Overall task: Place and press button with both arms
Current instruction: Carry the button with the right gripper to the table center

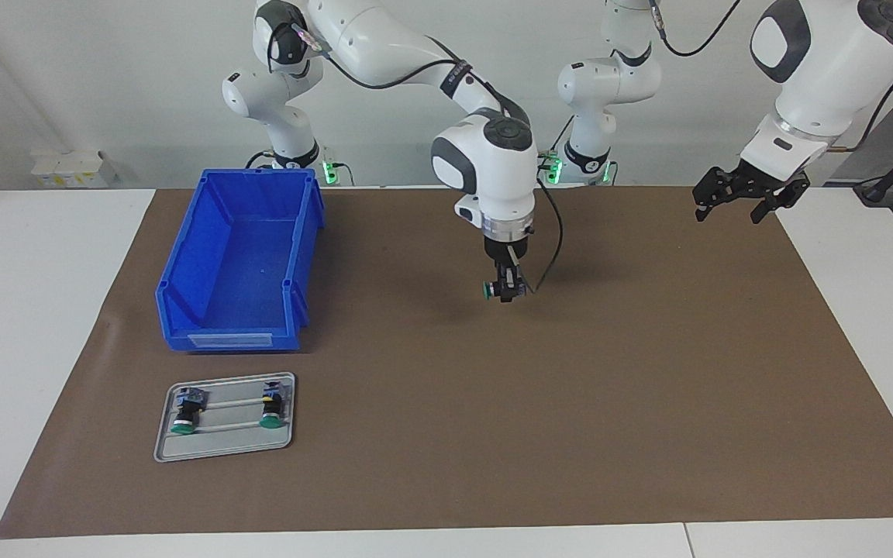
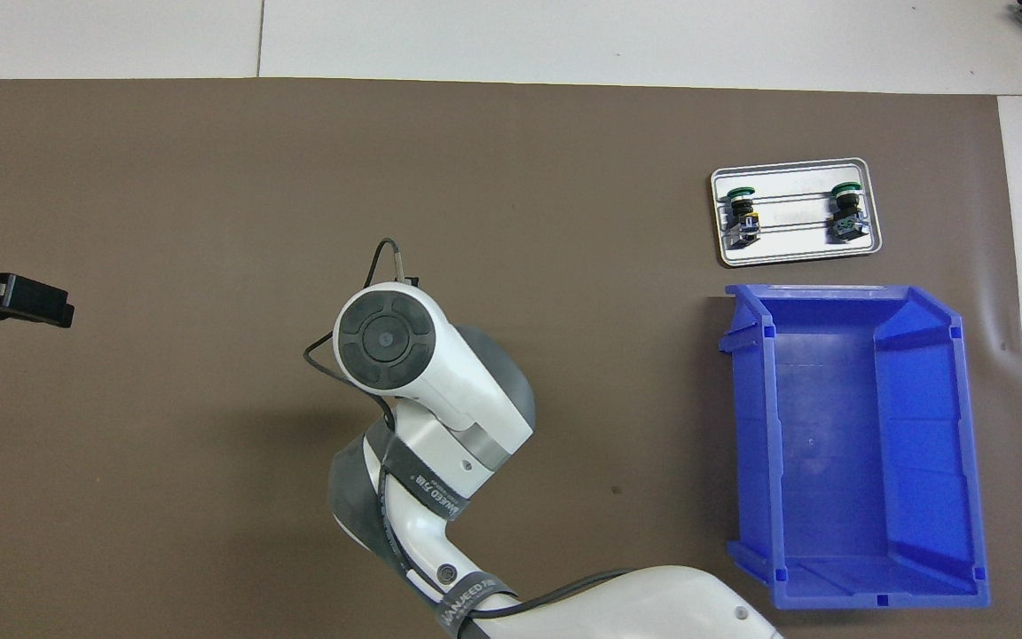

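A green-capped button (image 1: 487, 290) is gripped in the right gripper (image 1: 505, 292), whose fingers are clenched on its black body so that the green cap sticks out sideways toward the right arm's end of the table. The button is held up in the air, over the bare middle of the brown mat (image 1: 648, 372), and no contact with the mat can be seen in the facing view. In the overhead view the button and this gripper are hidden under the right arm (image 2: 422, 382), which reaches in from its base and points straight down. Two more buttons (image 1: 184, 411) (image 1: 271, 404) are seen lying on their sides in a grey metal tray (image 1: 223, 446), apart from each other, with their green caps turned away from the robots. Just beside the tray, nearer to the robots, an open blue bin (image 1: 241, 260) is set on the mat. The left gripper (image 1: 749, 195) is held in the air over the mat's edge at the left arm's end of the table, well apart from the button, with its fingers spread wide and nothing between them. The left arm (image 1: 818, 70) waits there.
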Controlling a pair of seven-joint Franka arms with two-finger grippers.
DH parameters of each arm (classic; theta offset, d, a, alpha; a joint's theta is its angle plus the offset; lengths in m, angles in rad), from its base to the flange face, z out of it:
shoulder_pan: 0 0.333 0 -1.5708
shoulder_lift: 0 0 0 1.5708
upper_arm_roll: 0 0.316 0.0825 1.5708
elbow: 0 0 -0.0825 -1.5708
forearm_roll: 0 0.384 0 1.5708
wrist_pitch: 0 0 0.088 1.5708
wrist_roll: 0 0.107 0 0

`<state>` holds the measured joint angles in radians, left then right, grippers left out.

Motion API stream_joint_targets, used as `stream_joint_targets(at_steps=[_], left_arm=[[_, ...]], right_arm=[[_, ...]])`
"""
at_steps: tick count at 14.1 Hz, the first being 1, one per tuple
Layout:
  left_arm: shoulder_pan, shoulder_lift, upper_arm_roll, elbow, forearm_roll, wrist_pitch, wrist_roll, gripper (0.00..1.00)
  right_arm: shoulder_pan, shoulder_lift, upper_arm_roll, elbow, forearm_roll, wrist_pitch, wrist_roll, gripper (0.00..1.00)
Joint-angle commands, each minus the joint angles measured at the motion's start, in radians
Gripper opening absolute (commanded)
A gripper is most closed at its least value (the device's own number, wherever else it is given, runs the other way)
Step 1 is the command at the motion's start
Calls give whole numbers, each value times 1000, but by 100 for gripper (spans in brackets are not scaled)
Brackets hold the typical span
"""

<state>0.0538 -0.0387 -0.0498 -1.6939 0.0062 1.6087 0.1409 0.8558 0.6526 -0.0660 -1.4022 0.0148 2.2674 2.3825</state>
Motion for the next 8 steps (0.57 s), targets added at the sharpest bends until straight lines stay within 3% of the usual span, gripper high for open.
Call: stream_joint_targets(at_steps=[1,4,7,8], left_arm=[[9,-18,-4,-15,11,-1,14,100],[9,-18,-4,-15,11,-1,14,100],[9,-18,-4,-15,11,-1,14,100],[9,-18,-4,-15,11,-1,14,100]], right_arm=[[9,9,-5,19,5,18,24,0],[35,7,-6,-69,5,104,32,0],[34,4,-5,-87,5,124,37,0],[35,2,-5,-90,5,124,37,27]])
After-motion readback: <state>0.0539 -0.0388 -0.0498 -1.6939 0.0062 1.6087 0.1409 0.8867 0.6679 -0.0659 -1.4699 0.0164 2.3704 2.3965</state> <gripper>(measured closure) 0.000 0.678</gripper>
